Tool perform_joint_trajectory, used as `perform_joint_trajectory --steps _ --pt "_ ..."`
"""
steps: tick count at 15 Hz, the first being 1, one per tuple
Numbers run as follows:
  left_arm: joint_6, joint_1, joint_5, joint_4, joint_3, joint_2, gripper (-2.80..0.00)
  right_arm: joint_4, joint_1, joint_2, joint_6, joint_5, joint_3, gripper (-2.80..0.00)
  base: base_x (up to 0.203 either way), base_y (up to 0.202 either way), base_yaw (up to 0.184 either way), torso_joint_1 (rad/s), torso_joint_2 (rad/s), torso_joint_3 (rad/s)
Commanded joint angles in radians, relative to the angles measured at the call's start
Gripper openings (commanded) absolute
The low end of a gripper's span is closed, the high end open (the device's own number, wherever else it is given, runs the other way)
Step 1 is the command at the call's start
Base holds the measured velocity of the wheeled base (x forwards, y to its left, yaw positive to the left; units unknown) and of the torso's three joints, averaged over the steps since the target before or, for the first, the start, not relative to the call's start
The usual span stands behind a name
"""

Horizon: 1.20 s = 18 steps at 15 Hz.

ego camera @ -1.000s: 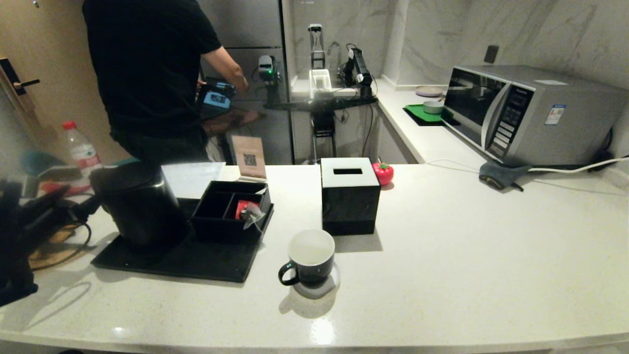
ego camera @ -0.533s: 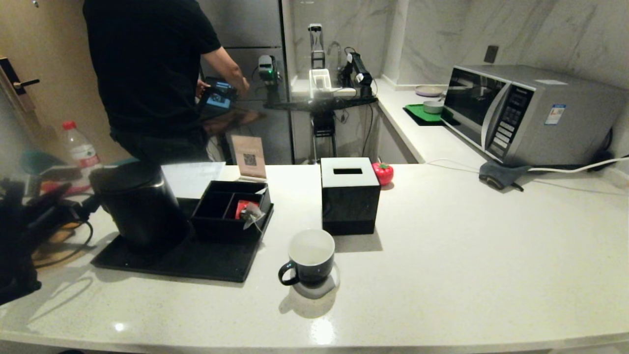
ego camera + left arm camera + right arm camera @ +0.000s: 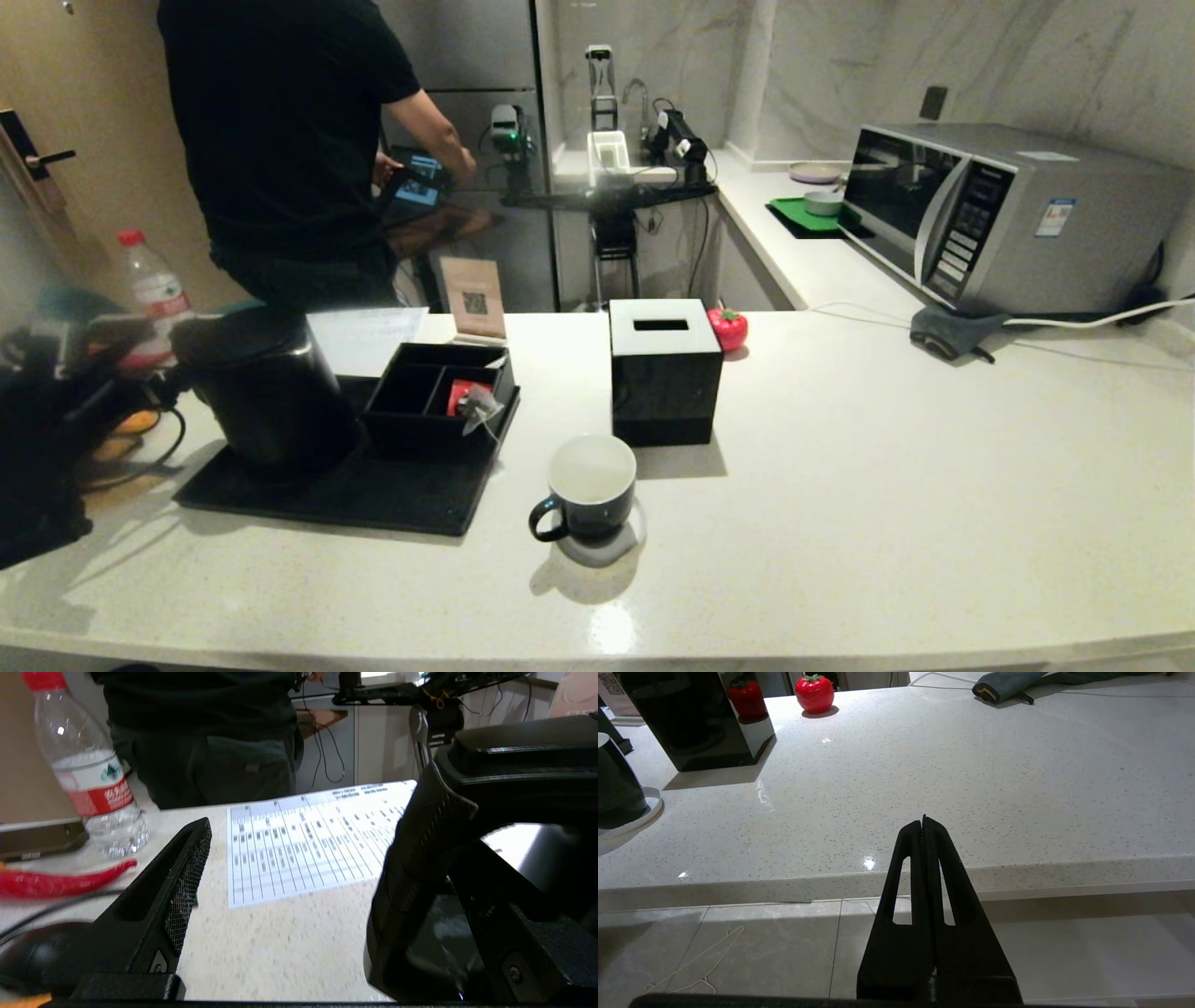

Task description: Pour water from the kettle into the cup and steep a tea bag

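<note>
The matte black kettle [image 3: 263, 390] stands on a black tray [image 3: 373, 499] at the left. My left gripper [image 3: 140, 387] is at its handle side, open; in the left wrist view the kettle's loop handle [image 3: 423, 858] lies between the fingers [image 3: 184, 877], close to the far one, with a wide gap to the other. The dark cup [image 3: 588, 485], white inside, sits on a coaster in the middle. The tea bag [image 3: 481, 408] leans on the black organiser box. No water shows. My right gripper [image 3: 924, 821] is shut and empty, above the counter's front edge.
A black tissue box [image 3: 665, 369] stands just behind the cup, a red toy pepper [image 3: 728, 328] beside it. A water bottle [image 3: 91, 765], a red chilli [image 3: 56, 882] and a printed sheet [image 3: 303, 844] lie by the kettle. Microwave [image 3: 990, 215] at back right; a person [image 3: 289, 140] stands behind.
My left arm has edged forward toward the kettle's handle. The person behind has shifted the tablet slightly. The kettle, cup and tea bag have not moved.
</note>
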Motion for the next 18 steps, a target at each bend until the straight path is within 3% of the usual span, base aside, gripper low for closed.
perform_joint_trajectory --steps 1,9,18 --pt "-0.002 -0.004 0.001 -0.049 -0.046 0.029 0.00 0.000 0.000 0.001 0.001 0.000 -0.001 -2.80 0.000 0.000 0.000 0.000 0.00 0.000" --pt "-0.004 -0.055 0.003 -0.049 -0.182 0.089 0.00 0.000 0.000 0.001 0.001 0.000 -0.001 -2.80 0.000 0.000 0.000 0.000 0.00 0.000" --pt "-0.025 -0.083 0.001 -0.047 -0.231 0.098 0.00 0.000 0.000 0.001 0.001 0.000 -0.001 -2.80 0.000 0.000 0.000 0.000 0.00 0.000"
